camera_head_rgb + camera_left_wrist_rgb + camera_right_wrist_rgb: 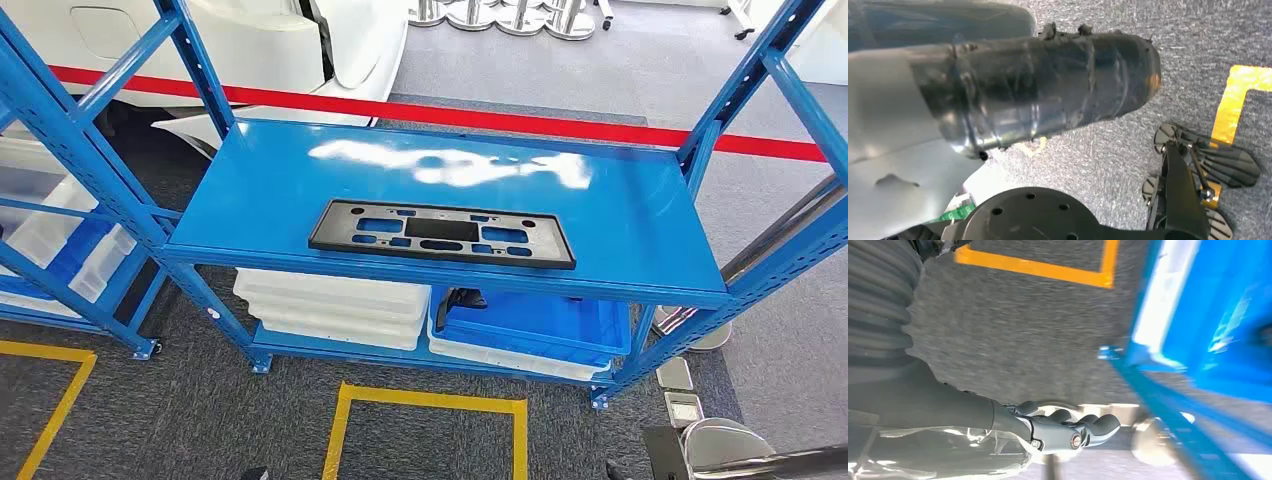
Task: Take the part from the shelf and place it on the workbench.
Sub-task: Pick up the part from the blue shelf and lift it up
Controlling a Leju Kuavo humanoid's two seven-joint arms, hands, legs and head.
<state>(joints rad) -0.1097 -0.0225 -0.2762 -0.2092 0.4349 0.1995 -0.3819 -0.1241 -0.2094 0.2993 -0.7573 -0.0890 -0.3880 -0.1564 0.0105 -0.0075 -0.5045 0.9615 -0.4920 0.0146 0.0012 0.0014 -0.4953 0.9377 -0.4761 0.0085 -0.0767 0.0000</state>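
The part is a flat black plastic frame (440,233) with several cut-outs. It lies flat near the front edge of the blue shelf board (640,220), about the middle of its width. In the right wrist view my right hand (1063,430) hangs low over the grey carpet beside the shelf's blue foot. Its dark fingers (1098,424) are loosely stretched out with nothing in them. In the left wrist view a dark taped bulk of my left hand (1048,85) sits close to the camera, and how its fingers stand is unclear. Both hands are well below the part.
The shelf's blue uprights (80,150) and diagonal braces flank the board on both sides. Under it stand white bins (330,305) and a blue bin (540,325). Yellow floor lines (430,400) mark the carpet in front. A red band (500,118) runs behind the shelf.
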